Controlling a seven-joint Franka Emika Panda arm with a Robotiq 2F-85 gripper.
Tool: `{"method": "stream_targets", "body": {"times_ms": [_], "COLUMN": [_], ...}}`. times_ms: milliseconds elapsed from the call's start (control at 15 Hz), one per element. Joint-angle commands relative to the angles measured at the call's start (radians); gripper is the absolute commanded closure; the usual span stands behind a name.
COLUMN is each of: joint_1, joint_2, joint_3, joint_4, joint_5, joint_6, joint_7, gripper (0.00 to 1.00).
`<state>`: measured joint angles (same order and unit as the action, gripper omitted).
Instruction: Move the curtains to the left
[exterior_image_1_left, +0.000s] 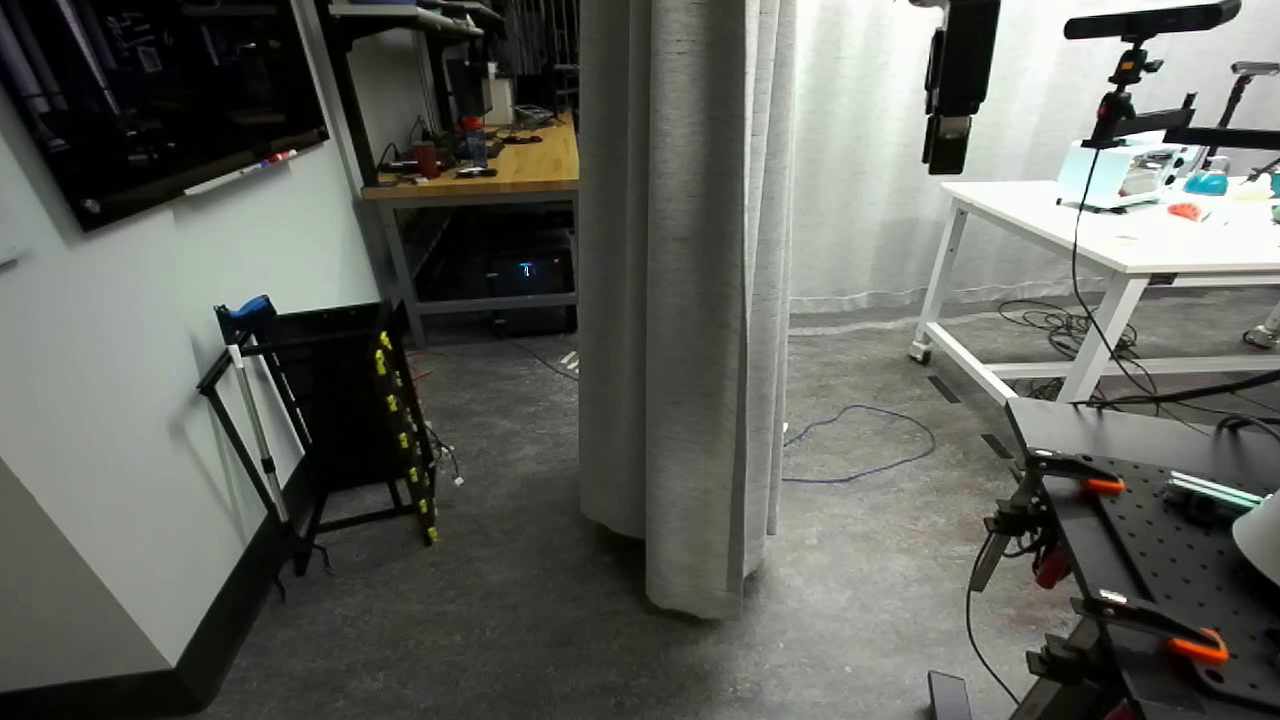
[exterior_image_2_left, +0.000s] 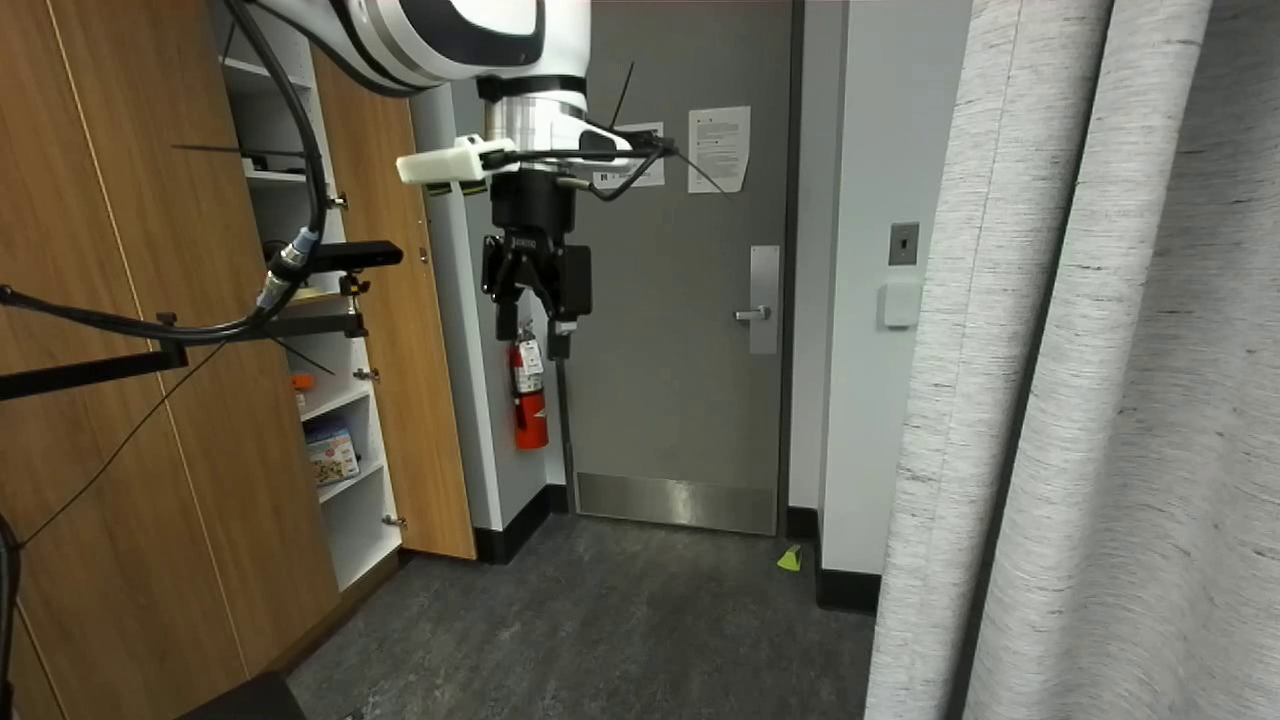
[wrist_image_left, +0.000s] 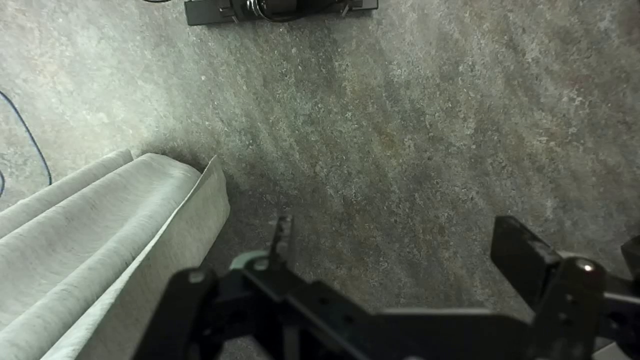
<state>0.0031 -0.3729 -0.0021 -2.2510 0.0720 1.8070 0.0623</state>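
Observation:
The light grey curtain hangs in bunched vertical folds in the middle of an exterior view, its hem close above the floor. It also fills the right side of an exterior view. In the wrist view the curtain's lower folds lie at the left, with a free edge towards the middle. My black gripper points down, apart from the curtain. In an exterior view the gripper hangs to the right of the curtain. In the wrist view its fingers stand wide apart with only floor seen between them.
A black work table with orange-tipped clamps stands at the lower right. A white table and another pale curtain are behind. A folded black frame leans at the left wall. Cabinets and a grey door stand behind the arm.

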Motion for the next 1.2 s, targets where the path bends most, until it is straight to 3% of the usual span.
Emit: {"method": "stream_targets", "body": {"times_ms": [0, 333, 1133], "joint_1": [-0.005, -0.012, -0.093], "joint_2": [0.017, 0.034, 0.045], "joint_3": [0.004, -0.008, -0.060], "joint_4": [0.004, 0.012, 0.043], "joint_5": [0.003, 0.006, -0.066], "joint_6": [-0.007, 0.010, 0.251], "joint_7": [0.010, 0.005, 0.022], "gripper": [0.00, 0.00, 0.00]}}
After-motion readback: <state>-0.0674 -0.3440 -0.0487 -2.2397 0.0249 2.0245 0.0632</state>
